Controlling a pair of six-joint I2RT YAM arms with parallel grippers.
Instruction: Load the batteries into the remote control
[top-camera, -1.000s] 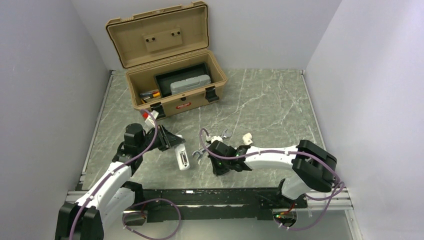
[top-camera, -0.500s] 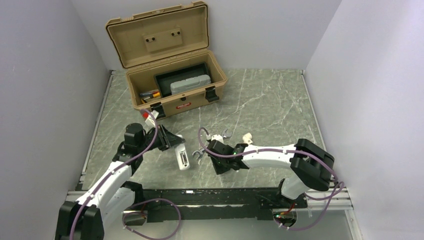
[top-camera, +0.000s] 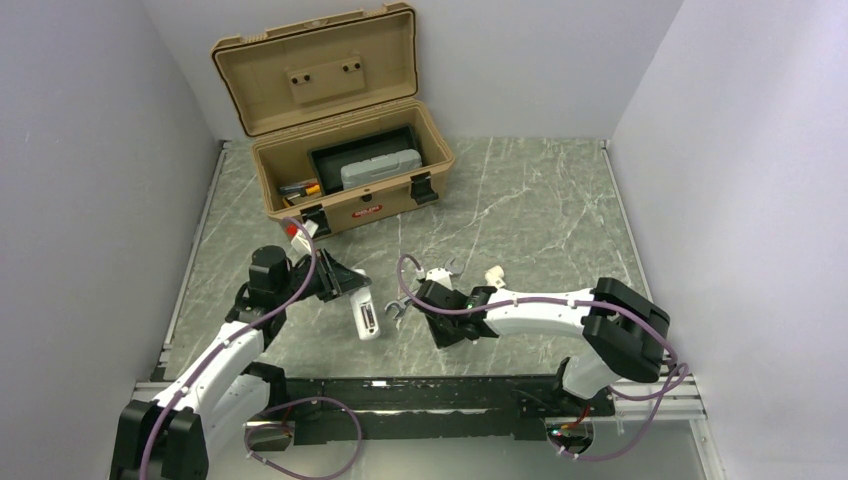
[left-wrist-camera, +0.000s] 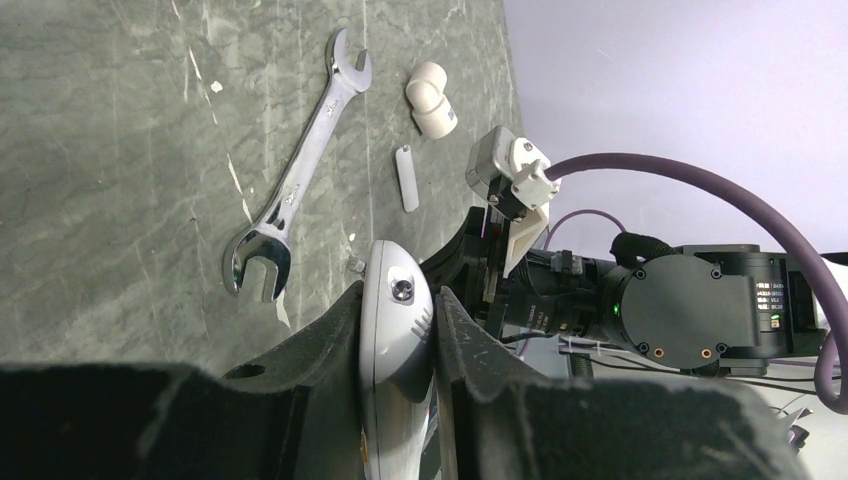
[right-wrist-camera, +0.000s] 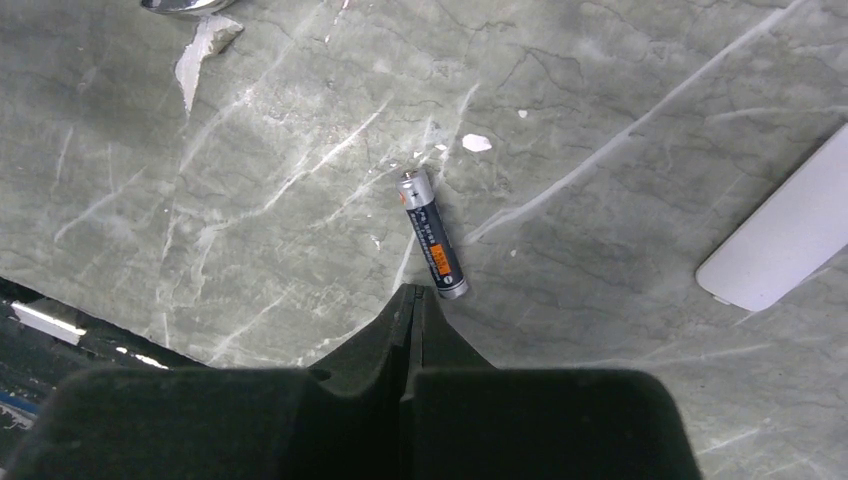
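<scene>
My left gripper (left-wrist-camera: 398, 297) is shut on the remote control (left-wrist-camera: 396, 345), a slim white bar held on edge between the jaws. In the top view the remote control (top-camera: 366, 318) sticks out toward the near edge from my left gripper (top-camera: 350, 288). My right gripper (right-wrist-camera: 412, 291) is shut and empty, its tips just short of a battery (right-wrist-camera: 432, 233) lying on the table, grey with an orange band. In the top view my right gripper (top-camera: 447, 332) sits right of the remote; the battery is hidden there.
A silver wrench (left-wrist-camera: 300, 180), a white curved plastic piece (left-wrist-camera: 432, 98) and a small flat white strip (left-wrist-camera: 405, 178) lie on the table (top-camera: 540, 210) beyond the remote. A flat white piece (right-wrist-camera: 790, 235) lies right of the battery. An open tan toolbox (top-camera: 340, 150) stands at the far left.
My right gripper has shifted slightly to the right, away from the remote. My left gripper and the remote have not moved.
</scene>
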